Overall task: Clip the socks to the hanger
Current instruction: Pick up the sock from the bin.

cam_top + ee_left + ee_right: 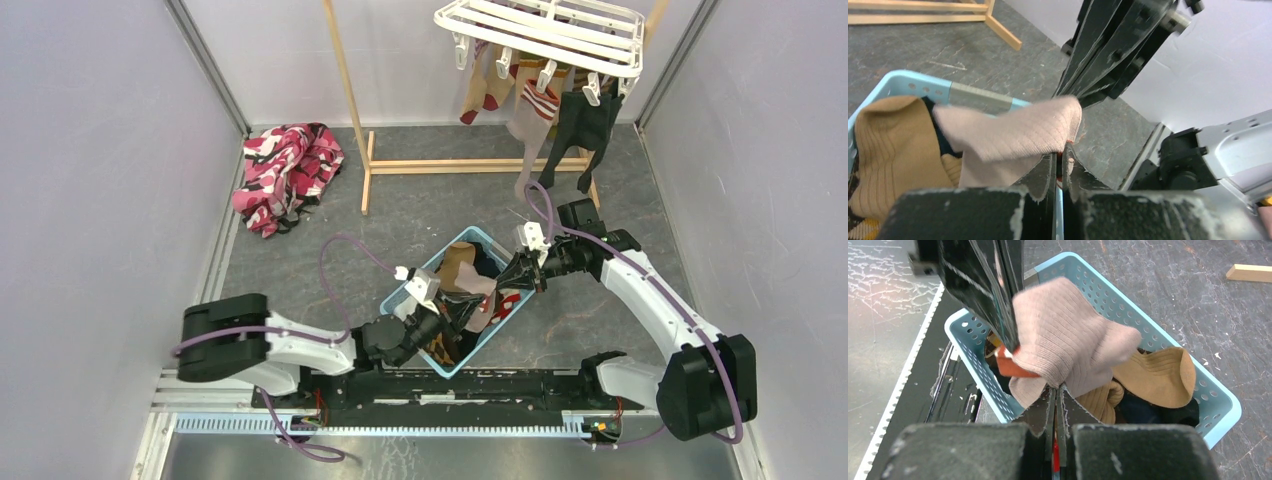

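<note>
Both arms were on one pink-beige sock [1068, 330], lifted just above the blue basket [1148, 325] near the middle of the counter. The left pincer [1060, 161] was clenched on the sock's edge by the red-orange cuff. The right pincer [1057, 391] was clenched on the lower fold of the same sock. The tips of the two pincers sat close together, facing each other, with the sock bunched between them. Its long axis wasn't stretched out, and the loose end drooped toward the basket.

The key relation was that the hanger [545, 30] sat far back and to the right, well apart from the sock and higher up. The right arm was nearer to it, so I judged the right side would carry the sock and the left would work a clip. Several hung socks [540, 105] were already on its clips. A tan sock [1158, 372] and darker ones were left in the basket.

I couldn't read any brand, label or writing anywhere.
</note>
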Motion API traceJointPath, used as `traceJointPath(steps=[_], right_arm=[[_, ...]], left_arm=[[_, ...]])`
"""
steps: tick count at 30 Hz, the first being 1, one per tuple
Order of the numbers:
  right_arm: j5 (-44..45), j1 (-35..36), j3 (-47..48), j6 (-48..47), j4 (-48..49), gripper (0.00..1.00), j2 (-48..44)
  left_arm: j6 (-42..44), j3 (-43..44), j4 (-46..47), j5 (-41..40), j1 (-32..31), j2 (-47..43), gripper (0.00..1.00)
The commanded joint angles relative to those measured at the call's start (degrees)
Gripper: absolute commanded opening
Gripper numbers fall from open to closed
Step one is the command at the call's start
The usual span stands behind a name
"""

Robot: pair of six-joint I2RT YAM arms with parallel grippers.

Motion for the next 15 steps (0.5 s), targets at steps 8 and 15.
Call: traceJointPath(steps=[8, 15], right_arm=[[1.50, -0.30, 2.64, -5.77, -4.55, 0.00, -0.88], [2.18, -0.42, 2.72, -13.41, -9.11, 0.01, -1.01]], left_arm=[[-2.05, 9.90, -39.37, 9.08, 1.35, -18.80, 0.02], [-4.74, 8.58, -42.66, 13.33, 1.93, -21.96, 0.02]])
